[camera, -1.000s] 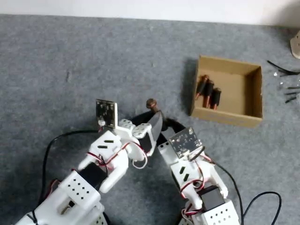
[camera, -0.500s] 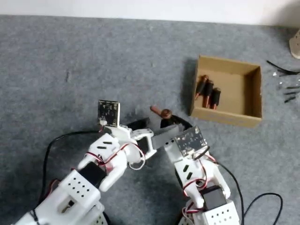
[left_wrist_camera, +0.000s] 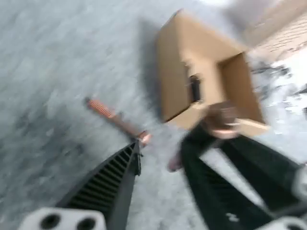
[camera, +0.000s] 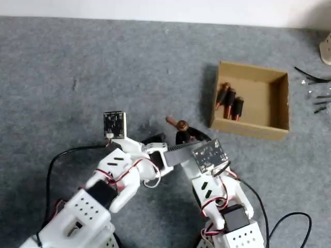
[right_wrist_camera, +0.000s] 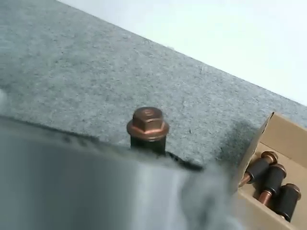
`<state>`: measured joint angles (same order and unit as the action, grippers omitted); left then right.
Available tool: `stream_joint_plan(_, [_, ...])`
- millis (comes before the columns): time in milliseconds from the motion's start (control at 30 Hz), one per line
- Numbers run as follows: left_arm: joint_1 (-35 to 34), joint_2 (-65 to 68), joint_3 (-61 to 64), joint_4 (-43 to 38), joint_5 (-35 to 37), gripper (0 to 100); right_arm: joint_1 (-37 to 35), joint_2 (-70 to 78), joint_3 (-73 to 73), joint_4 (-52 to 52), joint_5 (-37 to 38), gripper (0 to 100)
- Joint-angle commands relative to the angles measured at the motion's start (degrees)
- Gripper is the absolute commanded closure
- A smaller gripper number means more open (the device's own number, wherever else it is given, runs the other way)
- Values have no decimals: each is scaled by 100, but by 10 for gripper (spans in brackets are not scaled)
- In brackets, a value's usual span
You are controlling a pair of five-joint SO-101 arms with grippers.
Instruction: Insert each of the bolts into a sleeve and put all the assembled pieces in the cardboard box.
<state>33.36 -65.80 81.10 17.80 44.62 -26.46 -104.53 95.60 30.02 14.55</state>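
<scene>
My right gripper (camera: 182, 136) is shut on a black sleeve (right_wrist_camera: 149, 143) with a copper bolt head (right_wrist_camera: 147, 122) sticking out of it, left of the cardboard box (camera: 247, 127). A bare copper bolt (left_wrist_camera: 116, 120) with a threaded end seems to lie on the carpet just past my left gripper (camera: 168, 145), which is open. Its ribbed finger (left_wrist_camera: 112, 184) ends right beside that bolt. The bolt's shaft (camera: 172, 121) shows beside the held head (camera: 182, 124). Three assembled pieces (camera: 229, 101) lie in the box.
Grey carpet (camera: 77, 67) covers the table, with free room at the left and back. Loose black and metal bits (camera: 316, 95) lie right of the box. The left gripper's grey jaw crosses in front of the right wrist camera.
The left gripper's grey jaw has swung from pointing up to lying across the right arm. The bolt head has shifted right and toward the arms, and a bare copper shaft now shows beside it.
</scene>
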Motion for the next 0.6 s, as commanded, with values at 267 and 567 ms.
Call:
stream_joint_plan(267, [-171, -4066, 567, 1811, -440, 463, 66, -75, 690, -171, 44, 994])
stream_joint_plan(567, [-998, -3257, 462, 1820, -1037, 676, 470, -75, 690, -189, 44, 994])
